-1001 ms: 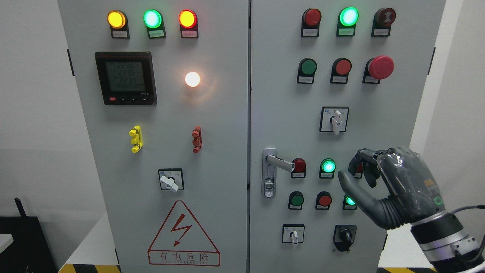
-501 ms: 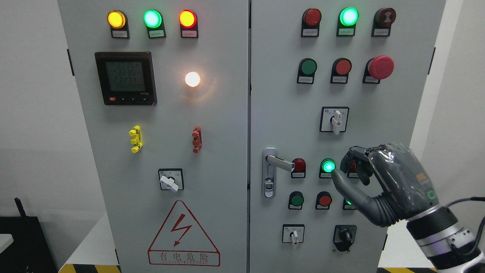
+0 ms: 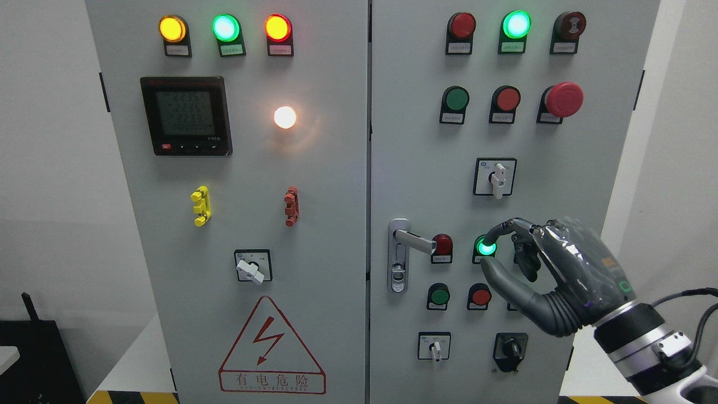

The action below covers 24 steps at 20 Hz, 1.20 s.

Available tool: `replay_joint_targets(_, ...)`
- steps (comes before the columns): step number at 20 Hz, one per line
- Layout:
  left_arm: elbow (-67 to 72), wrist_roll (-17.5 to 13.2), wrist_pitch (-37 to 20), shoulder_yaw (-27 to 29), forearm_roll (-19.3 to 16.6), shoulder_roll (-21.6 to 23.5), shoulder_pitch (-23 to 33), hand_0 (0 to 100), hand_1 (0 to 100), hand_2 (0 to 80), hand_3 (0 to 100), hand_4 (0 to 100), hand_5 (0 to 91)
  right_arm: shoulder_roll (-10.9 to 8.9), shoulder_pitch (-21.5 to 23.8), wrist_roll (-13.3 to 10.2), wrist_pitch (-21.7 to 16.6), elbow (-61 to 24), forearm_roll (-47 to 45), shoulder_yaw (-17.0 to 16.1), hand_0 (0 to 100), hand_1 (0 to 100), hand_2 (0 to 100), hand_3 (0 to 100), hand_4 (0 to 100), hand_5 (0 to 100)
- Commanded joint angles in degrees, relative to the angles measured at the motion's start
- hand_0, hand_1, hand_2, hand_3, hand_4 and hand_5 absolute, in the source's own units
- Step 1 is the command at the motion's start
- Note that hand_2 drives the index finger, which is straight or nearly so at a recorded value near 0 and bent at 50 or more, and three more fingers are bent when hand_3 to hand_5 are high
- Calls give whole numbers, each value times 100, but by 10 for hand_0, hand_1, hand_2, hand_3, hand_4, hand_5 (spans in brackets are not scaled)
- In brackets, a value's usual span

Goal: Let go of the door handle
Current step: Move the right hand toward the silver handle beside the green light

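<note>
The red button lies between my right hand [image 3: 538,269] and the door handle [image 3: 412,241] and crowds the handle's tip.

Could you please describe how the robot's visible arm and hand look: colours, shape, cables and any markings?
Only the right hand shows. It is dark grey with a glossy, slightly reflective back, jointed fingers and a ribbed, bellows-like base at the thumb. A small green lit ring mark and a faint orange mark sit near the wrist. The wrist has black and silver metal bands, and a black cable loops beside it.
</note>
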Motion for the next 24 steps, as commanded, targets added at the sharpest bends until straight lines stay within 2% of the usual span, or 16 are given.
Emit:
replay_joint_targets(1, -176, 5, 1, -2, 6, 0, 0, 120, 389, 0, 0, 0, 0, -49, -260, 63, 77, 7, -156, 211, 503, 184, 438, 1000, 964, 993)
replay_joint_targets(5, -176, 5, 1, -2, -3, 0, 0, 120, 389, 0, 0, 0, 0, 56, -471, 63, 358, -1, -139, 369, 489, 191, 491, 1000, 965, 995)
replay_joint_targets(6, -176, 5, 1, -2, -3, 0, 0, 120, 389, 0, 0, 0, 0, 152, -532, 63, 410, -1, -139, 421, 488, 185, 504, 1000, 998, 996)
replay_joint_targets(8, -176, 5, 1, -2, 6, 0, 0, 120, 389, 0, 0, 0, 0, 407, -699, 63, 559, -1, -139, 570, 487, 182, 517, 1000, 1000, 997)
replay_joint_targets(11, -176, 5, 1, -2, -3, 0, 0, 120, 389, 0, 0, 0, 0, 846, -980, 63, 1024, -1, -139, 852, 484, 181, 526, 1000, 1000, 998)
replay_joint_targets(13, -176, 5, 1, 7, 6, 0, 0, 120, 389, 0, 0, 0, 0, 1014, -1086, 63, 1297, -1, -139, 984, 483, 183, 525, 1000, 1000, 998)
replay_joint_targets(16, -176, 5, 1, 7, -3, 0, 0, 120, 389, 0, 0, 0, 0, 1032, -1122, 63, 1509, 8, -139, 1028, 479, 189, 506, 1000, 1000, 998)
replay_joint_targets(24, -176, 5, 1, 7, 6, 0, 0, 120, 389, 0, 0, 0, 0, 1138, -1148, 63, 1579, 8, -139, 1028, 478, 188, 488, 1000, 1000, 998)
